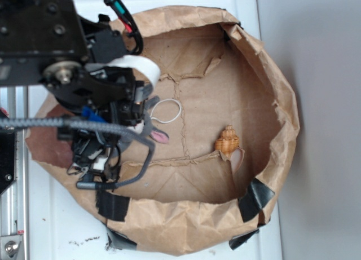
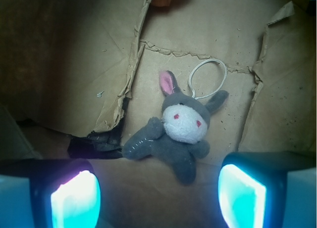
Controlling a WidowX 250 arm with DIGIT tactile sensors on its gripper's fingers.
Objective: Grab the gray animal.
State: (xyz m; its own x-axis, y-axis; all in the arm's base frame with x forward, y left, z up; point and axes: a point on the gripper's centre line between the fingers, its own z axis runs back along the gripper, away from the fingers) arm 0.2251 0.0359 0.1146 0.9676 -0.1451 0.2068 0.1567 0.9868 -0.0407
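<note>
The gray animal [image 2: 181, 134], a small plush bunny with a cream face, red eyes and one pink-lined ear, lies flat on brown paper. Its white loop string [image 2: 210, 77] trails above its head. In the exterior view only its pink ear [image 1: 160, 137] and the string [image 1: 167, 110] show beside the arm. My gripper [image 2: 158, 196] is open, with both glowing fingers [image 2: 77, 198] just below the bunny and nothing between them. In the exterior view the gripper [image 1: 121, 136] hovers over the bunny and hides its body.
A torn brown paper bag [image 1: 282, 108] with raised rims forms the work area, taped with black tape [image 1: 255, 199]. A small tan ridged shell [image 1: 227, 141] sits to the right. A black tape patch [image 2: 94, 144] lies left of the bunny.
</note>
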